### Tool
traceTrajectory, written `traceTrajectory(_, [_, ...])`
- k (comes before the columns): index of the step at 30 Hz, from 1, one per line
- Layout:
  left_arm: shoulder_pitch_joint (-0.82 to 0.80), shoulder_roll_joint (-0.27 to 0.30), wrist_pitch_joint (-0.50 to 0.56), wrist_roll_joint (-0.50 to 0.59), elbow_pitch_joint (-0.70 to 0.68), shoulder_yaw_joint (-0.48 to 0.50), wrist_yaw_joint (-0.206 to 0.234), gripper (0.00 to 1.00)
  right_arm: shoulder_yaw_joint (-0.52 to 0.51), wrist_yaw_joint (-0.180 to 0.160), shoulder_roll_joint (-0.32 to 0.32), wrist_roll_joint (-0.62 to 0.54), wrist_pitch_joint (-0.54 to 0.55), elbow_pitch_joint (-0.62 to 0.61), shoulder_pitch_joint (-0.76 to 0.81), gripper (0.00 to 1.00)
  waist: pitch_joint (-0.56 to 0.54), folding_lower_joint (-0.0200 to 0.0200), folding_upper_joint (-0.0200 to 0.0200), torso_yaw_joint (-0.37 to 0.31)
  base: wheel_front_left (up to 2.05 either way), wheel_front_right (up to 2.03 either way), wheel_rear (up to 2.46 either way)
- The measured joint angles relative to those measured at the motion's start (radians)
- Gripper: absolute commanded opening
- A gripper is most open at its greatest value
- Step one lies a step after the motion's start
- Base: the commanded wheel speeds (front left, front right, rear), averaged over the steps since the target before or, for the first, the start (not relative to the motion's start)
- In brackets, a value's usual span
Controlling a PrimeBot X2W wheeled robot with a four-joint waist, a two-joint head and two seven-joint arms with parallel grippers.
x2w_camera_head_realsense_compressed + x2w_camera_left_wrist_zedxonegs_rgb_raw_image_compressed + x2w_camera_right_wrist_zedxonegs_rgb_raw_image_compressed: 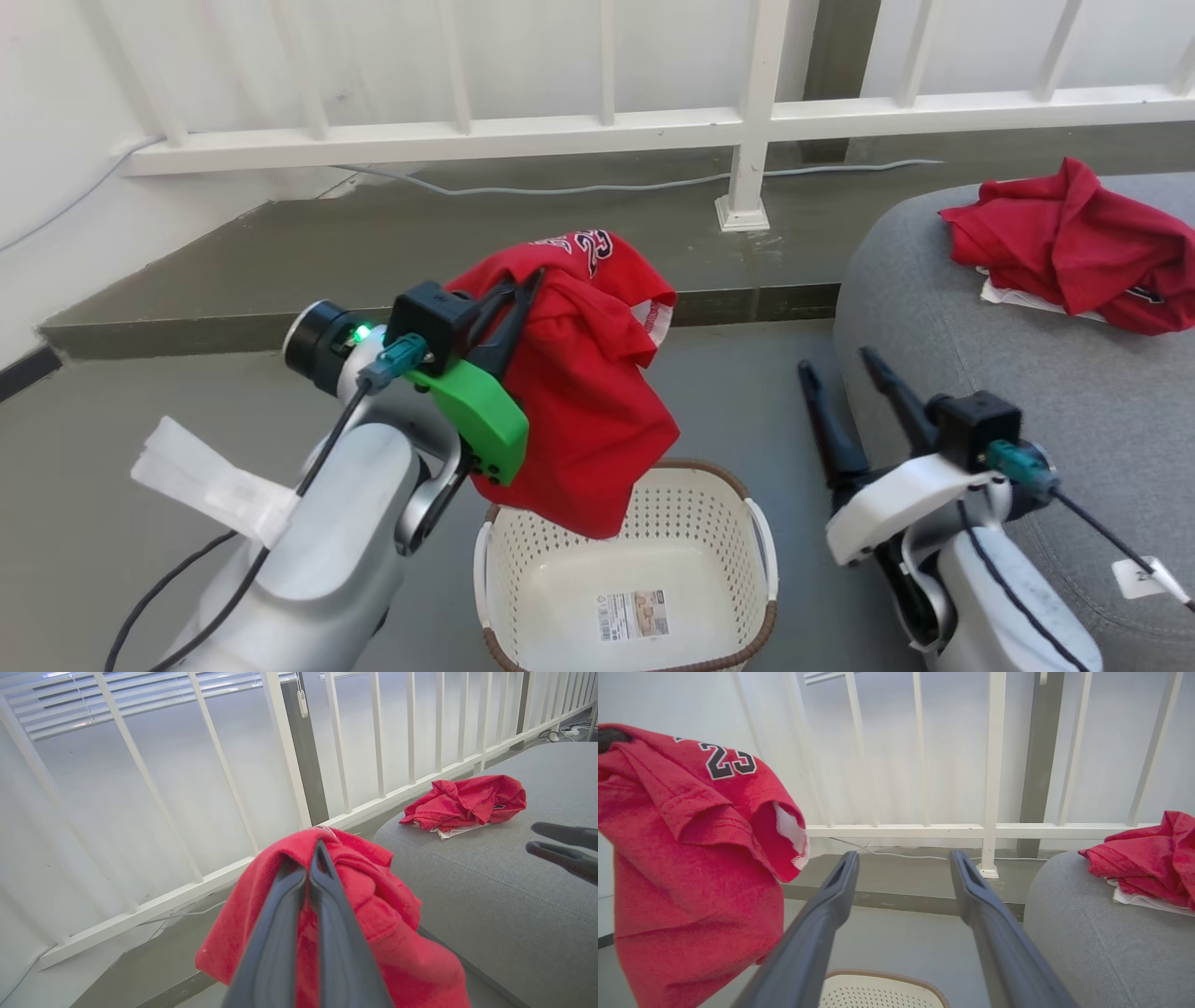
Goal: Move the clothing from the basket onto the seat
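1. One big target first: the seat [1027, 392], a broad grey cushion on our right, with the basket [761, 541] on the floor near its front. We judge the load should go over its flat top, not its rounded near edge, where fabric could slide off.
2. One red garment [579, 401] hangs from our left gripper [523, 289], draped over the fingers, with its lower hem dangling over the basket. We should lift enough that the hem clears the seat's edge as we swing right.
3. Another red piece [1074, 243] lies crumpled on the seat's far side. Setting ours just beside it keeps the set together.
4. The basket is bare inside but for a label sticker, so this looks like the last piece.
5. Our left gripper is pinched closed on the garment. We should hold that pinch until our right gripper has hold of the fabric.
6. Our right gripper [836, 359] is spread wide and holds nothing, close to the seat's front. We should bring it in to grip the hanging garment.
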Motion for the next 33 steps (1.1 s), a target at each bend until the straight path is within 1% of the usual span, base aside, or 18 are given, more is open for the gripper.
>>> traceTrajectory(2, [0.0, -0.003, 0.004, 0.0, -0.007, -0.006, 0.0, 0.0, 0.019, 0.003, 0.0, 0.007, 0.0, 0.001, 0.0, 1.0, 0.0, 0.0, 0.0, 0.003, 0.0, 0.0, 0.0])
traceTrajectory(4, [0.0, -0.01, 0.018, 0.0, -0.023, -0.017, 0.0, 0.0, 0.063, 0.007, -0.002, 0.018, 0.0, 0.005, -0.001, 1.0, 0.0, 0.0, 0.0, 0.011, 0.0, 0.0, 0.0])
traceTrajectory(10, [-0.001, -0.02, 0.044, 0.0, -0.058, -0.035, 0.0, 0.0, 0.233, 0.03, -0.005, 0.04, 0.001, 0.024, -0.008, 1.0, 0.002, 0.0, 0.0, 0.039, 0.0, 0.0, 0.0])
traceTrajectory(14, [-0.001, -0.025, 0.063, 0.0, -0.081, -0.05, -0.001, 0.0, 0.317, 0.031, -0.006, 0.05, 0.002, 0.036, -0.025, 1.0, 0.004, 0.0, 0.0, 0.06, 0.0, 0.0, 0.0])
traceTrajectory(20, [-0.001, -0.039, 0.087, 0.0, -0.115, -0.065, -0.001, 0.0, 0.38, 0.031, -0.007, 0.079, 0.002, 0.059, -0.073, 1.0, 0.007, 0.0, 0.0, 0.089, 0.0, 0.0, 0.0])
traceTrajectory(27, [-0.001, -0.04, 0.105, 0.0, -0.147, -0.066, 0.0, 0.0, 0.437, 0.034, -0.009, 0.088, 0.003, 0.1, -0.154, 1.0, 0.011, 0.0001, 0.0, 0.109, 0.0, 0.0, 0.0])
traceTrajectory(28, [-0.001, -0.04, 0.106, 0.0, -0.152, -0.066, 0.0, 0.0, 0.442, 0.034, -0.009, 0.089, 0.006, 0.106, -0.161, 0.74, 0.011, 0.0, 0.0, 0.109, 0.0, 0.0, 0.0])
traceTrajectory(29, [-0.001, -0.04, 0.108, -0.001, -0.155, -0.066, 0.0, 0.0, 0.447, 0.034, -0.009, 0.091, 0.006, 0.113, -0.166, 0.5, 0.012, 0.0001, 0.0, 0.11, 0.0, 0.0, 0.0])
traceTrajectory(30, [0.0, -0.04, 0.114, -0.002, -0.156, -0.066, 0.0, 0.0, 0.451, 0.034, -0.009, 0.097, 0.006, 0.12, -0.171, 0.38, 0.012, 0.0, 0.0, 0.111, 0.0, 0.0, 0.0])
traceTrajectory(31, [0.0, -0.04, 0.114, -0.005, -0.158, -0.066, 0.001, 0.0, 0.454, 0.034, -0.01, 0.1, 0.006, 0.126, -0.173, 0.34, 0.013, 0.0, 0.0, 0.111, 0.0, 0.0, 0.0])
traceTrajectory(32, [0.001, -0.04, 0.115, -0.011, -0.16, -0.065, 0.005, 0.0, 0.457, 0.034, -0.01, 0.106, 0.006, 0.132, -0.174, 0.0, 0.014, 0.0, 0.0, 0.111, 0.0, 0.0, 0.0])
traceTrajectory(33, [0.001, -0.039, 0.115, -0.022, -0.162, -0.063, 0.009, 0.0, 0.46, 0.034, -0.01, 0.11, 0.006, 0.137, -0.174, 0.0, 0.014, 0.0, 0.0, 0.111, 0.0, 0.0, 0.0])
